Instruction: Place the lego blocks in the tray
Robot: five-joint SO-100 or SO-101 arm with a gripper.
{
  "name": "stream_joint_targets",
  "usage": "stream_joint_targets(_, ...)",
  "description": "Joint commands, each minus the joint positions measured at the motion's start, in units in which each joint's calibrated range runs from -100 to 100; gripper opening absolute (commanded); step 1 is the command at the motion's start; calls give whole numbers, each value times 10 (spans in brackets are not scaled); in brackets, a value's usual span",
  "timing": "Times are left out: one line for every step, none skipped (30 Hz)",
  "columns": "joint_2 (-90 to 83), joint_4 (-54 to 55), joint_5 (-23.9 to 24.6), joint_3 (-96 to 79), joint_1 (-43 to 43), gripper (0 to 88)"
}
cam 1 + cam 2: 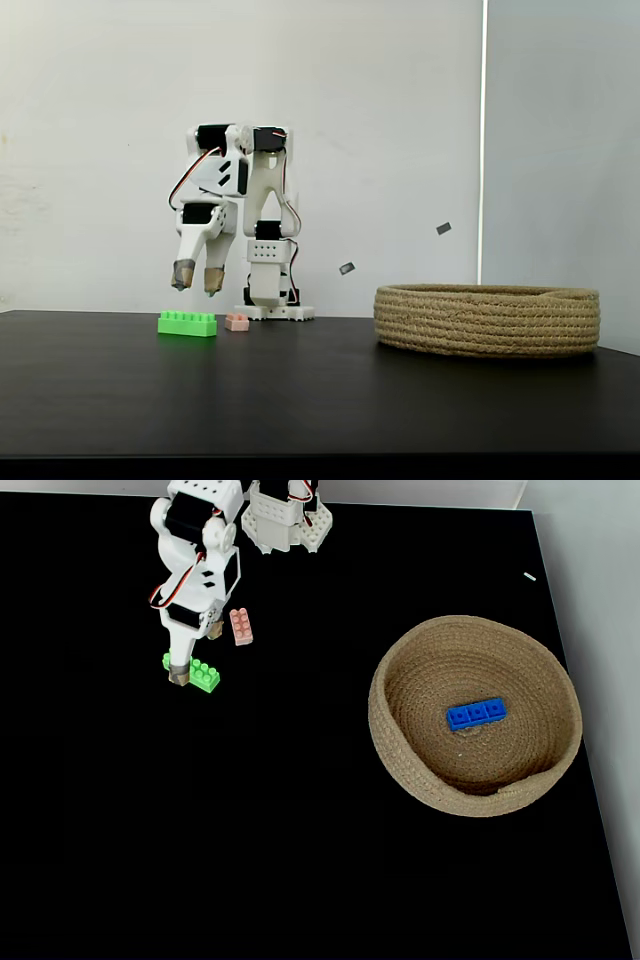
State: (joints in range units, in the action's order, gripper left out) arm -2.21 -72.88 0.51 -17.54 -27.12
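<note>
Over the long bright green studded brick [187, 323], the white arm's jaws [197, 281] are hanging apart and empty, probably lining up a grab. Blue studded brick [476, 713] is sitting in the coiled tan rope basket [400, 760] already; tiny pale pink brick [241, 626] is waiting on the black surface [300, 860] nearby.

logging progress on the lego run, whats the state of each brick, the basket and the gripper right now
green lego brick: on the table, under the gripper, not gripped
pink lego brick: on the table, outside the basket
blue lego brick: lying inside the basket
rope basket: upright, holding one brick
gripper: open, above the green brick
</note>
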Motion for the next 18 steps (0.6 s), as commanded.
stream_joint_targets(8,14,-9,36,-17,311)
stream_joint_targets(10,14,-11,35,-18,309)
stream_joint_targets(12,15,-12,32,-18,310)
stream_joint_targets(13,24,-12,28,-18,309)
stream_joint_targets(16,33,-13,24,-19,306)
stream_joint_targets(19,39,-16,20,-21,304)
stream_joint_targets(25,44,-17,19,-24,304)
stream_joint_targets(30,51,-18,19,-27,305)
stream_joint_targets(35,59,-18,19,-31,307)
stream_joint_targets(40,65,-19,19,-32,306)
stream_joint_targets(44,71,-21,19,-34,301)
stream_joint_targets(49,75,-22,18,-36,292)
stream_joint_targets(51,75,-25,17,-36,285)
stream_joint_targets(53,75,-27,14,-39,279)
stream_joint_targets(55,75,-32,13,-42,273)
stream_joint_targets(57,75,-42,12,-49,268)
stream_joint_targets(62,75,-55,12,-58,263)
stream_joint_targets(68,76,-70,12,-66,259)
